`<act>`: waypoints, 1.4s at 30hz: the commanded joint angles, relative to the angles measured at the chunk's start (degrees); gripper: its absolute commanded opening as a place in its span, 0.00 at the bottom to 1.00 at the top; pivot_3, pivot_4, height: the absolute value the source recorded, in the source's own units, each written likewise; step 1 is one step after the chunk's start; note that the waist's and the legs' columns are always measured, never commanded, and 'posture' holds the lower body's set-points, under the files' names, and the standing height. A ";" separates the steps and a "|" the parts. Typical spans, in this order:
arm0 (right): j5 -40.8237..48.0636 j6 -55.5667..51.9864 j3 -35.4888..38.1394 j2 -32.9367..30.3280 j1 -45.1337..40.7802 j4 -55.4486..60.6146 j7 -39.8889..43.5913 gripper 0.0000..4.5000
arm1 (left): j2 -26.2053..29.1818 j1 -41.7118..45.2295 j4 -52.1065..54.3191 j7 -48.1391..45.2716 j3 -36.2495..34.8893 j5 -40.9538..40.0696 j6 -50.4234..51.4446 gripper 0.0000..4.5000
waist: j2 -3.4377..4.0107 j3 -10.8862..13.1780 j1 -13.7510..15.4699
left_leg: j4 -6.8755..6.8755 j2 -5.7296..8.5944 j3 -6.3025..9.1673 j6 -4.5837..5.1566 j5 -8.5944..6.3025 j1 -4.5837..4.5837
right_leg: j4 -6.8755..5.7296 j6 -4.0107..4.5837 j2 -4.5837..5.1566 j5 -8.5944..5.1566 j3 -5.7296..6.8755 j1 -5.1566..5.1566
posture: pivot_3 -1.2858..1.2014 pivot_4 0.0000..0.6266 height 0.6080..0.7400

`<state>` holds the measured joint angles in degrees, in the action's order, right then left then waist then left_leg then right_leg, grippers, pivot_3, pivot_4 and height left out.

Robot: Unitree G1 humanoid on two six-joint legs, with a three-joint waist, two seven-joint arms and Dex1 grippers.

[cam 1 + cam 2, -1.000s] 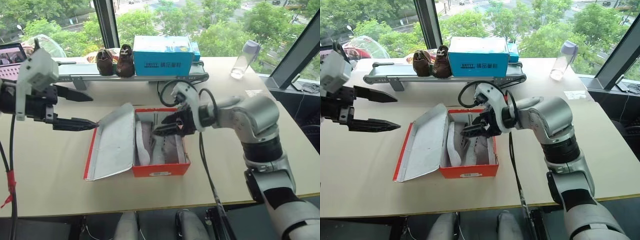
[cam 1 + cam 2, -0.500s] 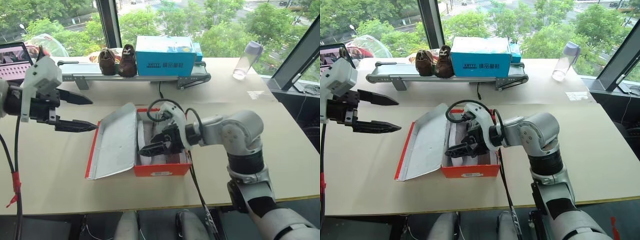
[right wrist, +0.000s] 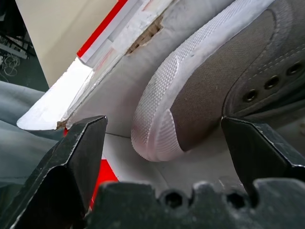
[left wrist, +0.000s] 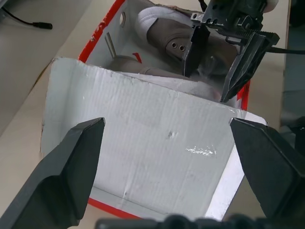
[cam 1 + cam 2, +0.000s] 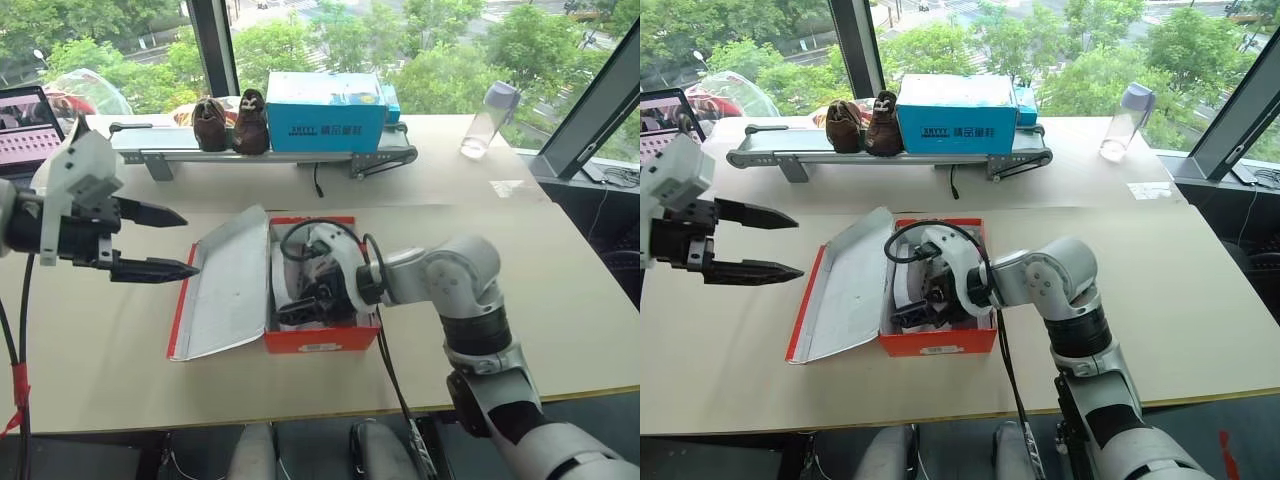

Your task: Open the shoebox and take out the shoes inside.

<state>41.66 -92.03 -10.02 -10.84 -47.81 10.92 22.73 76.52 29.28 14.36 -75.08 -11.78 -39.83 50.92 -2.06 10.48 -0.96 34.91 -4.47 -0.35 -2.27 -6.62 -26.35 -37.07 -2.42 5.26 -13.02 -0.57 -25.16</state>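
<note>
I see the shoebox point(image 5: 322, 340) open on the table point(image 5: 560, 300), lid laid flat leftward — the shoes point(image 4: 176, 40) inside it. My right gripper point(image 5: 297, 310) reaches into the box, fingers spread around a shoe's toe; the left gripper point(image 5: 165, 242) hovers beside the lid — fingers apart, empty.

A pale beige table point(image 5: 560, 300) fills the near and middle scene, lit by soft daylight. Along its far edge, large windows point(image 5: 130, 40) with dark frames point(image 5: 212, 45) look out on green treetops point(image 5: 440, 50). A second dark frame point(image 5: 590, 110) slants down at the far right.
</note>
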 commanded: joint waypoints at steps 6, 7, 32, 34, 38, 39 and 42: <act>-3.44 0.52 -2.44 -0.26 2.07 0.95 -1.87 0.88 | 1.09 -1.98 3.26 1.95 -5.51 -2.30 2.26 1.00 | -0.14 -0.09 0.21 | 0.01 0.00 0.00 0.00 0.00 0.03 | 0.01 0.00 -0.01 -0.02 -0.01 0.03 | 0.52 0.24 1.00; -3.89 1.12 -2.77 -0.60 1.86 0.73 -1.75 0.84 | 1.13 -1.99 3.19 1.92 -5.56 -2.26 2.16 1.00 | -0.17 -0.11 0.21 | 0.01 0.00 0.00 0.00 0.00 0.03 | 0.01 0.00 -0.01 -0.02 -0.01 0.04 | 0.52 0.24 1.00; 6.31 -0.47 19.24 -6.20 -16.44 -2.12 -0.74 0.14 | -7.66 14.17 -6.29 -0.25 10.57 4.54 -6.56 1.00 | -0.16 -0.10 0.21 | -0.06 -0.03 0.00 0.01 0.00 -0.04 | 0.02 0.25 -0.13 0.11 -0.08 -0.07 | 0.52 0.24 1.00; 10.00 -0.47 21.39 -10.62 -18.99 -4.04 -0.09 0.14 | -8.81 15.75 -7.45 -0.91 11.82 5.53 -7.35 1.00 | -0.16 -0.10 0.25 | -0.05 -0.03 0.00 0.01 0.00 -0.04 | 0.02 0.23 -0.13 0.10 -0.08 -0.05 | 0.52 0.24 1.00; 6.13 1.74 19.28 -25.49 -19.36 -3.75 4.18 0.14 | -10.26 17.75 -9.32 -2.31 13.25 7.05 -8.41 1.00 | -0.15 -0.09 0.77 | -0.03 -0.02 0.00 0.01 0.00 -0.05 | 0.10 0.23 -0.11 0.09 -0.10 0.00 | 0.52 0.24 1.00; 1.80 7.06 14.22 -33.38 -16.79 -3.03 7.24 0.14 | -10.61 18.05 -9.77 -2.66 13.59 7.48 -8.72 1.00 | -0.15 -0.09 0.92 | -0.05 0.00 -0.01 0.00 0.00 -0.06 | 0.15 0.23 -0.10 0.09 -0.12 0.01 | 0.52 0.24 1.00; -9.59 21.71 1.40 -50.76 -9.67 -2.24 15.97 0.14 | -11.55 18.96 -10.87 -3.66 14.42 8.52 -9.32 1.00 | -0.16 -0.08 1.70 | -0.06 0.07 -0.02 0.00 0.00 -0.11 | 0.30 0.21 -0.08 -0.08 -0.20 0.03 | 0.52 0.24 1.00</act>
<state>38.60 -78.98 -3.91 -57.34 -59.16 8.09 33.92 64.99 46.57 3.46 -77.96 3.11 -31.88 42.79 -2.23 10.40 0.74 34.87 -4.34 -0.37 -2.28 -6.63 -26.49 -36.75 -2.15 5.19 -13.47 -0.83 -25.12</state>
